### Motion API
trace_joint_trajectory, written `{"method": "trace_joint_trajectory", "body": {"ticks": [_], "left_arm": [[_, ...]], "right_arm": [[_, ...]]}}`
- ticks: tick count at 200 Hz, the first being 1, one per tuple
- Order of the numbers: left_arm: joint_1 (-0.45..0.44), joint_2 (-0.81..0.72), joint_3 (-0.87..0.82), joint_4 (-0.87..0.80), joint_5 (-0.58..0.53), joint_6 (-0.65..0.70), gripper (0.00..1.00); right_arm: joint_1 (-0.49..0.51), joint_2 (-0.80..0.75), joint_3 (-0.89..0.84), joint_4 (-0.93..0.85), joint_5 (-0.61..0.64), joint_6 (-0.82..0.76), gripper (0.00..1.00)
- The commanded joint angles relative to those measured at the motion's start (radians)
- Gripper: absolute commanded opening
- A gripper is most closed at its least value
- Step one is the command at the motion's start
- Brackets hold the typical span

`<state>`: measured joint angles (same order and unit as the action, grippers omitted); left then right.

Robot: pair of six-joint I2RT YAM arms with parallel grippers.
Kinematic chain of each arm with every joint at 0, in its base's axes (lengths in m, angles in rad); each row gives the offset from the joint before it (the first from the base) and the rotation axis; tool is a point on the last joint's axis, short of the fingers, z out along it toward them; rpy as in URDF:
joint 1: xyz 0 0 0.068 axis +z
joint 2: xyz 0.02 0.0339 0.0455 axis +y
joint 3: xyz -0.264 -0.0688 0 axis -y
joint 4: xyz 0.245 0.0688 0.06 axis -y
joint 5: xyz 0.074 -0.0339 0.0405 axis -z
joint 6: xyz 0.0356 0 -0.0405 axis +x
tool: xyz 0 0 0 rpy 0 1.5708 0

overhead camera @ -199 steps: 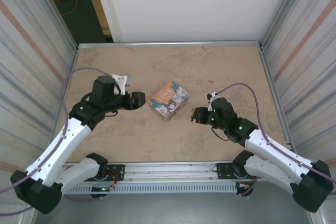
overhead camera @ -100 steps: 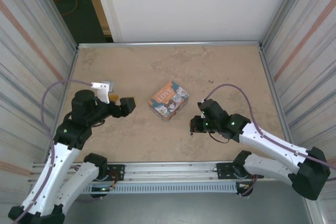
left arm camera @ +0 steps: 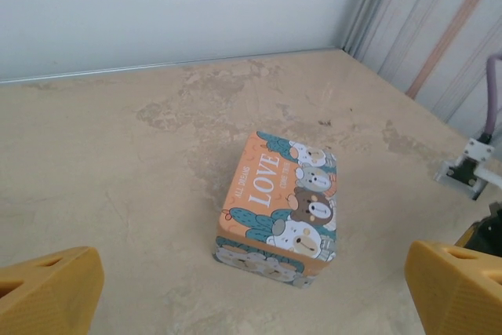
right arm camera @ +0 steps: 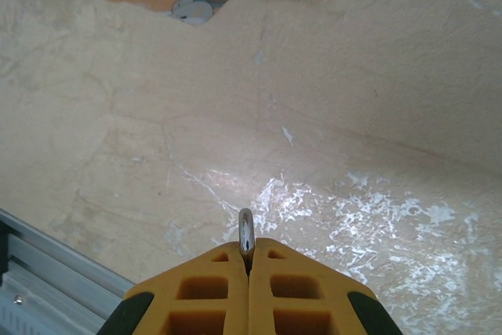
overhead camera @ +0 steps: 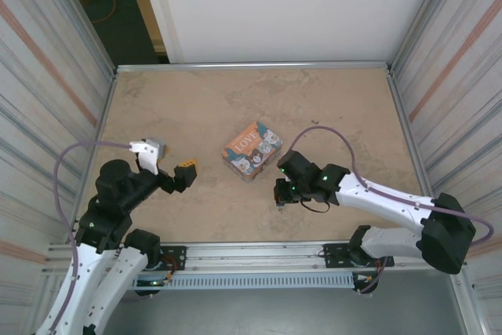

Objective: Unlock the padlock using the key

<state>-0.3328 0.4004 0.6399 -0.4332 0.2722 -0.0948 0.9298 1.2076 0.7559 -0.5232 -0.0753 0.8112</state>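
Your right tool (right arm camera: 247, 256) barely pinches a thin silvery piece (right arm camera: 245, 229); a nudge could slip it out. Your left tool (overhead camera: 182, 174) hangs spread, empty.

A mottled beige stone-look bench (overhead camera: 329, 107) carries an orange rectangular tin box (overhead camera: 252, 150), printed "LOVE" with cartoon animals, lying askew near its middle. The left hand (overhead camera: 187, 169), with yellow-orange fingers, hangs to the box's left, apart from it and pointing toward it. The right hand (overhead camera: 279, 194) is just beside the box's near right corner, aimed down at the bench. Anything between its fingers is too small to tell.
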Motion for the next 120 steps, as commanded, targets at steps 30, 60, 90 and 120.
{"method": "trace_joint_trajectory", "body": {"ticks": [30, 60, 90, 120], "left_arm": [[0.006, -0.099, -0.124, 0.084, 0.108, 0.154, 0.99], [0.006, -0.107, -0.161, 0.05, 0.145, 0.182, 0.99], [0.006, -0.097, -0.187, 0.031, 0.186, 0.208, 0.99], [0.007, -0.069, -0.195, 0.042, 0.2, 0.211, 0.99]], "right_arm": [[0.019, 0.092, 0.032, 0.025, -0.011, 0.03, 0.0], [0.019, 0.129, 0.02, 0.046, -0.018, 0.039, 0.0], [0.019, 0.158, 0.019, 0.052, -0.026, 0.039, 0.0], [0.018, 0.185, 0.019, 0.063, -0.034, 0.039, 0.0]]}}
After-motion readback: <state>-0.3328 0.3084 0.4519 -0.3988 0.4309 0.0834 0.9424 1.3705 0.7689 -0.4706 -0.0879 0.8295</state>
